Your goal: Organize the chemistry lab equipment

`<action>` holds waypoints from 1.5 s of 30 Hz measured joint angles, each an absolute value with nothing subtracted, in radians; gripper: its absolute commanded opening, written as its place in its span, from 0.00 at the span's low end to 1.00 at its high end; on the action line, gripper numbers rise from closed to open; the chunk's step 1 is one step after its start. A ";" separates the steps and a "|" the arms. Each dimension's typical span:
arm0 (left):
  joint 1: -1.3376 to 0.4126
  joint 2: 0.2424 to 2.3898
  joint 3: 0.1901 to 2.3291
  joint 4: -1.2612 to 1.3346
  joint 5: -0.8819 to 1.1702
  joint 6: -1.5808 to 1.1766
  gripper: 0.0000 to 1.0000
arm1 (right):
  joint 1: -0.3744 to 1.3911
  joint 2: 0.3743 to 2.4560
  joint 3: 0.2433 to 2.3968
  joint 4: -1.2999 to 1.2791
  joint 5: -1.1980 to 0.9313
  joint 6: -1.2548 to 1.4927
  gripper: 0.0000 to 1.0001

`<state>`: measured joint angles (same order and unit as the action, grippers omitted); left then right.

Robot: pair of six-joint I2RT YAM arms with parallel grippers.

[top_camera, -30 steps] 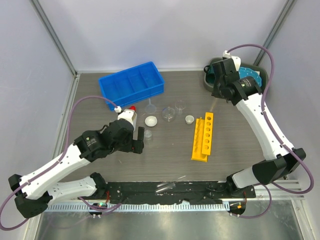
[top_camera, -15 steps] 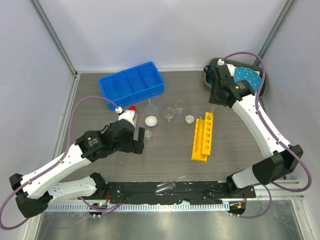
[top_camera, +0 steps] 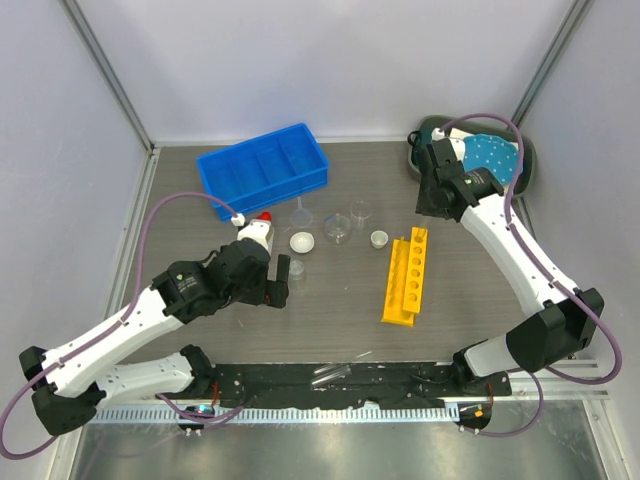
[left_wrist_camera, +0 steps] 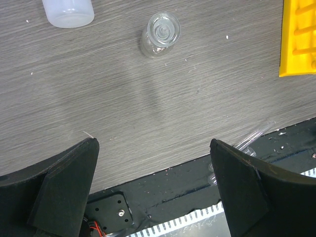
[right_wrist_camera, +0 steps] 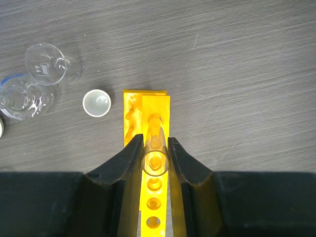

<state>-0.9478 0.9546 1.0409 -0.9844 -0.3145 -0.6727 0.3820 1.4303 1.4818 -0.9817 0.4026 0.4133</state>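
My right gripper [right_wrist_camera: 155, 164] is shut on a clear test tube [right_wrist_camera: 155, 148], held upright with its lower end over a far hole of the yellow tube rack [right_wrist_camera: 158, 101]. From above, this gripper [top_camera: 427, 205] hangs over the rack's far end [top_camera: 406, 278]. My left gripper [left_wrist_camera: 155, 182] is open and empty above the table, beside a small clear beaker [left_wrist_camera: 159, 33] and the white squeeze bottle [top_camera: 257, 232]. From above, the left gripper [top_camera: 278, 282] is near the table's middle left. A funnel [top_camera: 302, 212], flask [top_camera: 338, 227], beaker [top_camera: 360, 212] and two white dishes [top_camera: 302, 242] [top_camera: 379, 238] stand mid-table.
A blue compartment bin [top_camera: 263, 170] sits at the back left. A blue white-dotted plate [top_camera: 497, 155] and a teal mug [top_camera: 432, 135] are at the back right. Loose clear tubes [top_camera: 340, 368] lie on the black strip at the near edge.
My right gripper has moved down with the tube over the rack's far end. The left arm has hardly moved.
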 measured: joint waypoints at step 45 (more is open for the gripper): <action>-0.948 0.976 1.076 -1.000 -0.315 -0.669 1.00 | 0.382 1.387 1.238 -0.801 0.405 0.443 0.42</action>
<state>-0.9478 0.9760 1.0760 -1.0004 -0.3145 -0.6693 0.3820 1.3869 1.2381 -0.8005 0.4053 0.4435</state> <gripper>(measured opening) 0.996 0.309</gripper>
